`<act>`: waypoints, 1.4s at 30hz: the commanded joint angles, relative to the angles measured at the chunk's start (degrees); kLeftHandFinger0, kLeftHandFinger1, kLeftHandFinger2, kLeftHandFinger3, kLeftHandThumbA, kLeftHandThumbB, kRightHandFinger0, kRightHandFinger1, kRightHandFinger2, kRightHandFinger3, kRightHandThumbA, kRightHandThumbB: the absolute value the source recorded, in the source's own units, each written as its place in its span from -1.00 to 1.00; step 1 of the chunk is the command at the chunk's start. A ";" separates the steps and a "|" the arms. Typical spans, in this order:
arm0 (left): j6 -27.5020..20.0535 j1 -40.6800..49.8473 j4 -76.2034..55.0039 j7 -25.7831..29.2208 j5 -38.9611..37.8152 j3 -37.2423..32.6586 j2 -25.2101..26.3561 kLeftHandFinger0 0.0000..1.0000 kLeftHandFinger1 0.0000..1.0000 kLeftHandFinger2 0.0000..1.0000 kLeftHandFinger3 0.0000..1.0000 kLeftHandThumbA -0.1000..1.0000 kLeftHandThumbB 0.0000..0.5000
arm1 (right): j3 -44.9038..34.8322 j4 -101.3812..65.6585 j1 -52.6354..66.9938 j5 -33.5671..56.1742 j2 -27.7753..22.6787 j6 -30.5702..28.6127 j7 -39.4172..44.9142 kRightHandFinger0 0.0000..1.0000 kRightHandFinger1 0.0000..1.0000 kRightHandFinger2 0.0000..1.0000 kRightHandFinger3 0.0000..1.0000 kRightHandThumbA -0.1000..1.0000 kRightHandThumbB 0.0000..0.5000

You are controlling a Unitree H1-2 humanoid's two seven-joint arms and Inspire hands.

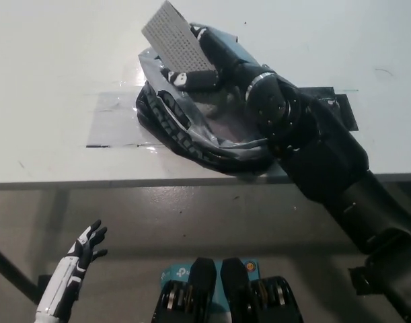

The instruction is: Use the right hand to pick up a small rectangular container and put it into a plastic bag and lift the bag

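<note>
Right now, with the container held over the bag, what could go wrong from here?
The grey container sits tilted in the right hand, above the far rim of the plastic bag; released there, it may catch the rim or land outside. The black arm lies across the bag's opening and could drag or flatten it. The bag sits near the table edge and might slide off. The left hand rests low, open.
</note>
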 commanded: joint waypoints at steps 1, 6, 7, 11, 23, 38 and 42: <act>1.10 -0.65 -1.80 -1.39 -0.27 -0.32 1.42 0.75 1.00 1.00 1.00 1.00 0.81 | 0.50 -1.28 -2.08 -2.75 -1.38 -4.58 0.96 -1.00 -0.14 0.62 0.68 -1.00 -0.28; 1.32 -0.86 -1.75 -1.70 0.11 -0.54 1.75 0.68 1.00 1.00 1.00 1.00 0.78 | 0.71 -0.36 -0.88 -3.17 -2.22 -7.20 1.26 -1.00 -0.12 0.60 0.68 -1.00 -0.26; 1.17 -0.85 -1.78 -1.78 0.28 -0.61 1.87 0.65 1.00 1.00 1.00 1.00 0.76 | 0.82 -0.71 -0.65 -3.13 -2.52 -6.83 2.16 -0.99 -0.07 0.67 0.77 -1.00 -0.32; 0.53 -0.90 -1.70 -1.97 0.76 -0.71 2.24 0.63 0.99 1.00 1.00 1.00 0.70 | 0.90 -0.79 -0.26 -3.01 -3.01 -7.31 3.22 -1.00 -0.06 0.69 0.83 -1.00 -0.32; -0.49 -0.48 -0.95 -2.43 0.62 -0.80 2.38 0.57 0.92 1.00 1.00 1.00 0.75 | 3.81 -1.95 -0.51 -3.78 -5.01 -6.23 11.57 0.02 0.77 1.00 1.00 -0.83 -0.12; -1.19 -1.32 -0.67 -2.62 1.40 -0.48 2.83 0.52 0.88 1.00 1.00 1.00 0.75 | 6.90 -4.88 -2.59 -6.36 -6.66 -4.33 19.32 1.00 1.00 1.00 1.00 0.55 0.53; -1.01 -0.88 -1.20 -2.67 1.38 -0.48 2.76 0.50 0.86 1.00 1.00 1.00 0.76 | 7.01 -4.66 -2.12 -7.76 -6.37 -5.55 18.63 1.00 1.00 1.00 1.00 0.59 0.57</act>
